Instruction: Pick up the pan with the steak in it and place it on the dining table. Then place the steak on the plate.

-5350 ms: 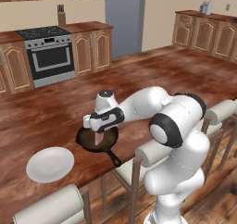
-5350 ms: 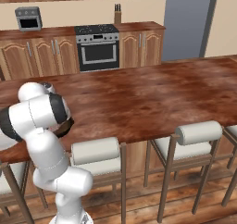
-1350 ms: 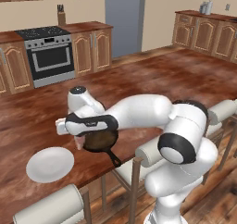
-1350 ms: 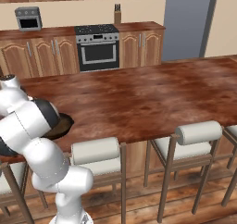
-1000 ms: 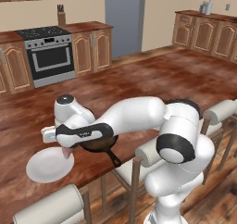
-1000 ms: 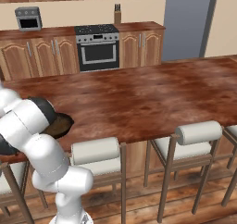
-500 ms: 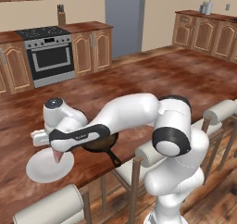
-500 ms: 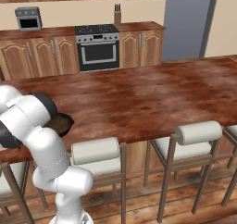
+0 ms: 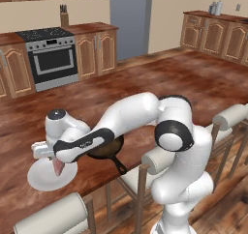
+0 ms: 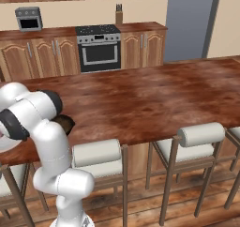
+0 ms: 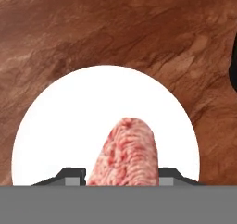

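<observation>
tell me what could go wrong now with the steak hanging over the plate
The steak hangs end-down between the gripper fingers above the plate; released from here it may tip over and flop partly past the rim onto the dining table. The pan sits close beside the plate, so the arm pulling back could nudge it toward the table edge.

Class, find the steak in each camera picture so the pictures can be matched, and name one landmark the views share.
Left base view: the steak hangs lower left, held by the gripper over the plate.
Right base view: I cannot find the steak there.
Hand view: bottom centre, between the finger tips, over the plate.
Shared landmark: the plate on the dining table.
</observation>
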